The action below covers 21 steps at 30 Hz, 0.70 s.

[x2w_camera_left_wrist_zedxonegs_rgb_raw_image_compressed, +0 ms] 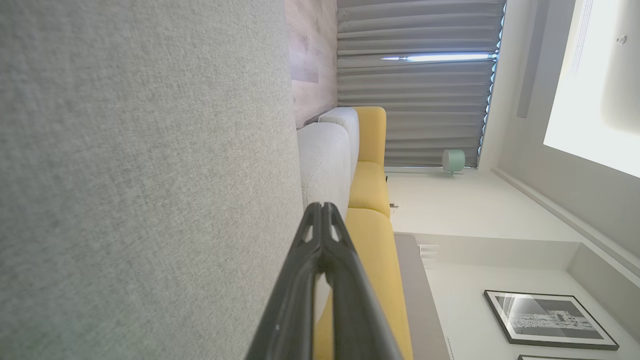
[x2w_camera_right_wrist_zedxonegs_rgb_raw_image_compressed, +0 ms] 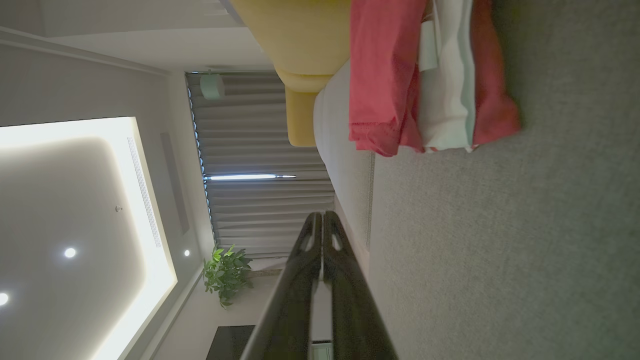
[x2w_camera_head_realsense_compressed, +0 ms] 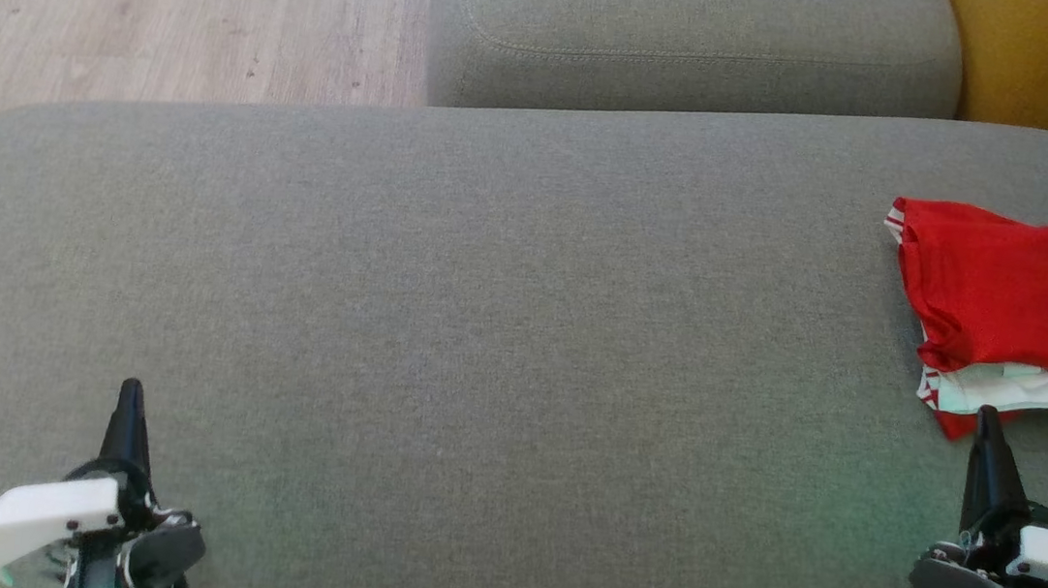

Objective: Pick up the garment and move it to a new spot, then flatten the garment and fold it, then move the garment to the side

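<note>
L gripper [x2w_camera_head_realsense_compressed: 131,386], R gripper [x2w_camera_head_realsense_compressed: 989,413]: fingers together, empty. Folded garment [x2w_camera_head_realsense_compressed: 1021,288] at 3 o'clock, long axis 9–3, R tip near it.

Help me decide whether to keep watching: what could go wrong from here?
The red garment lies far right on the grey cushion, partly out of the head view; a nudge might push it off. The shut right claw points at its near hem; advancing could snag and undo the fold.
</note>
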Tool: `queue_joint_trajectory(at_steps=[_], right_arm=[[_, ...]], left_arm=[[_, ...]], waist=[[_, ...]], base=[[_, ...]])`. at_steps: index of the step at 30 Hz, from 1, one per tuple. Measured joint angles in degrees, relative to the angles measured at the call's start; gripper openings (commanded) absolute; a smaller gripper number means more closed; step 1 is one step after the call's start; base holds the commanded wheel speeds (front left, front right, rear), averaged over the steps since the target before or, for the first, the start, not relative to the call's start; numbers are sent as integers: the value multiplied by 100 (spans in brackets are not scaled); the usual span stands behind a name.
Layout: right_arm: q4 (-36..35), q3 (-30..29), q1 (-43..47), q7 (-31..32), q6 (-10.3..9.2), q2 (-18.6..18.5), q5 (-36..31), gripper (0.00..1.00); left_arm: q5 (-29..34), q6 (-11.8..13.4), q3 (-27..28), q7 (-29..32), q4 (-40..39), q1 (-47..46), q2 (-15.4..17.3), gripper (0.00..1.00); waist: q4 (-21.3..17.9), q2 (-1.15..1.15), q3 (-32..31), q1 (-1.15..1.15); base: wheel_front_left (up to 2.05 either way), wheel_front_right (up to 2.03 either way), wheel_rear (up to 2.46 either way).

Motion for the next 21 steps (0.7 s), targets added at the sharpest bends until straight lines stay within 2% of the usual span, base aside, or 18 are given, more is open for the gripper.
queue_joint_trajectory(at_steps=[21], right_arm=[[0,0,0,0,0,0,0,0]], left_arm=[[0,0,2,0,0,0,0,0]], waist=[[0,0,0,0]], base=[[0,0,0]])
